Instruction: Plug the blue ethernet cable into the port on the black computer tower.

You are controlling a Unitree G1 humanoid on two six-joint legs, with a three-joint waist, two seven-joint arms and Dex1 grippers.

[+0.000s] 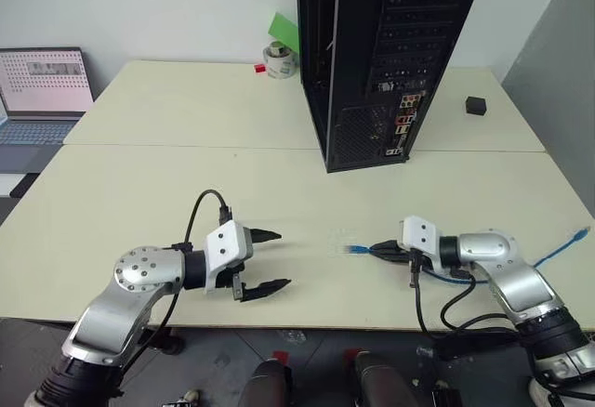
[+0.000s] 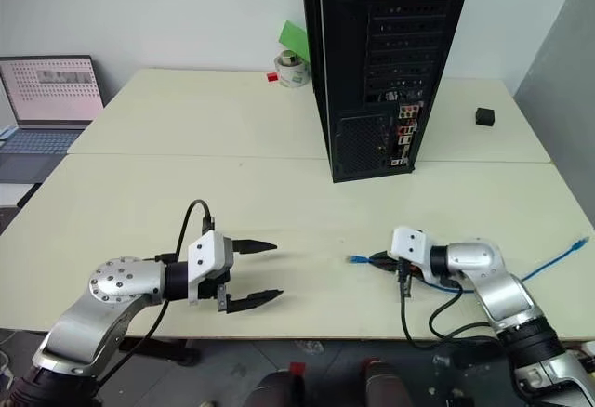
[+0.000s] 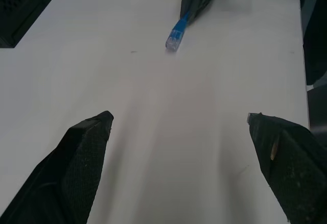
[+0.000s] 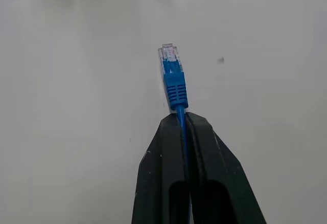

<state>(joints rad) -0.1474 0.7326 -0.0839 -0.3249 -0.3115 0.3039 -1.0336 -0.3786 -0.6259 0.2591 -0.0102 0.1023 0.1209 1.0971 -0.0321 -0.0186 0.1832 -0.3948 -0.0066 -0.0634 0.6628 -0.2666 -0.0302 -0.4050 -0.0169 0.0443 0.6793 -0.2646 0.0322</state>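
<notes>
The blue ethernet cable (image 1: 353, 249) lies on the pale table's front right, and its clear plug (image 4: 170, 60) pokes out just past my right gripper (image 1: 379, 250). That gripper is shut on the cable right behind the plug's blue boot, pointing left, low over the table. The cord trails right to a second plug (image 1: 582, 233) near the table edge. My left gripper (image 1: 283, 260) hovers open at front centre-left, facing the plug (image 3: 174, 37) with nothing between its fingers. The black computer tower (image 1: 390, 54) stands at the back centre, its rear ports (image 1: 405, 124) facing me.
A laptop (image 1: 42, 91) sits at the far left. A tape roll (image 1: 279, 59), a green sheet (image 1: 284, 28) and a small red item (image 1: 260, 68) lie left of the tower. A small black cube (image 1: 476, 105) rests at the back right. Black arm cables (image 1: 437, 309) hang over the front edge.
</notes>
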